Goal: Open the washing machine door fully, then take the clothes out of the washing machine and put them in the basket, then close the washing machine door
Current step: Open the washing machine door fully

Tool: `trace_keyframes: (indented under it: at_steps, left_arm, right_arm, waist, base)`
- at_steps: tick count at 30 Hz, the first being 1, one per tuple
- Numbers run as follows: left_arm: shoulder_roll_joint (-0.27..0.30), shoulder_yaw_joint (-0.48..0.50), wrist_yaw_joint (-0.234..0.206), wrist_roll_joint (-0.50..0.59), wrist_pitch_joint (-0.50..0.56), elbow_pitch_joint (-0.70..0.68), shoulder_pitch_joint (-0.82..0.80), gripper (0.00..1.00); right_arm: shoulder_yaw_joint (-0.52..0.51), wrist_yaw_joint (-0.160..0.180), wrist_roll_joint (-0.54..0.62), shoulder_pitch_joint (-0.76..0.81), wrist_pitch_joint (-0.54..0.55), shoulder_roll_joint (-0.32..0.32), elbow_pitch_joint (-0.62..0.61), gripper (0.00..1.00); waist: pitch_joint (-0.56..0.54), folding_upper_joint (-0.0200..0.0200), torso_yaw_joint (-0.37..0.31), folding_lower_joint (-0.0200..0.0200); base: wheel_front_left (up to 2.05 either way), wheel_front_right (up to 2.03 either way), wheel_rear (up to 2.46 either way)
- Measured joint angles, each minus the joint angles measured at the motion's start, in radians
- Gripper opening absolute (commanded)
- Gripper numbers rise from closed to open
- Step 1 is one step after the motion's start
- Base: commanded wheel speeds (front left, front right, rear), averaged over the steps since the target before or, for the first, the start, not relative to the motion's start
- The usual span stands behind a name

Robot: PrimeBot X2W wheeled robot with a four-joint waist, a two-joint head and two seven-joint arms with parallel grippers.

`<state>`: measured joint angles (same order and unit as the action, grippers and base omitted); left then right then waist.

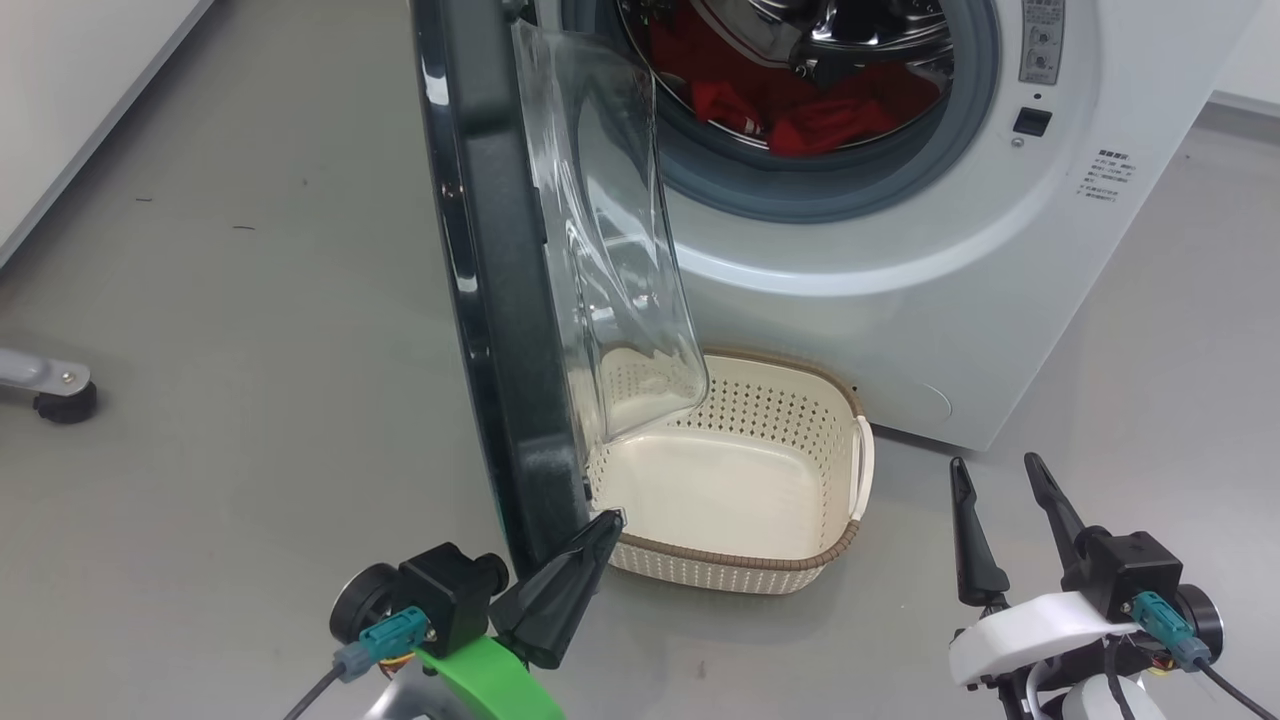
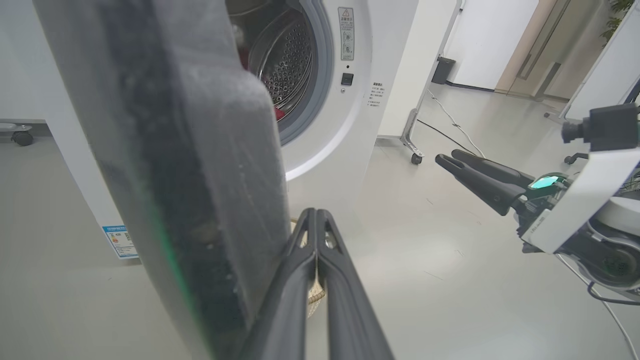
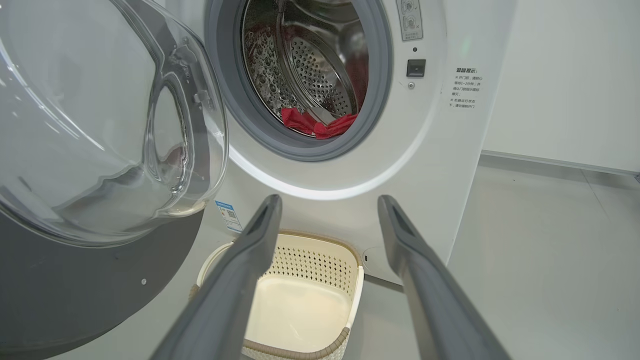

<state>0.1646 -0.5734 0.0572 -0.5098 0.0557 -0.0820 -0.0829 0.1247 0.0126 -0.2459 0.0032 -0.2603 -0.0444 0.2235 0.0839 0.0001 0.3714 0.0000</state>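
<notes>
jaws: left gripper [image 1: 608,522] pinched together, right gripper [image 1: 995,465] wide | washing machine door [image 1: 490,250] open, maybe not fully | clothes [image 1: 820,120] in washing machine [image 1: 900,300] | basket [image 1: 740,565] empty

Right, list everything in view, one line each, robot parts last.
washing machine: one, white, upper right
washing machine door: one, black ring, clear bowl, open, left of the opening
clothes: count unclear, red, inside the drum
basket: one, cream, brown rim, empty, floor before the machine
label sticker: one, blue, low on the machine
caster foot: one, grey-black, floor far left
left gripper: one, dark, shut, by the door's lower edge
right gripper: one, dark, open, right of the basket
</notes>
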Motion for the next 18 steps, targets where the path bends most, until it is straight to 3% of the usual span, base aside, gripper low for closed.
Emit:
trace_keyframes:
  at_steps: [18]
  left_arm:
    - [-0.011, 0.121, -0.109, 0.000, -0.069, 0.058, 0.007, 0.00]
  right_arm:
    - [-0.006, 0.008, 0.000, -0.004, 0.000, 0.000, -0.001, 1.00]
  waist:
    - [0.010, 0.0000, 0.021, 0.0000]
  base:
    - [0.00, 0.00, 0.00]
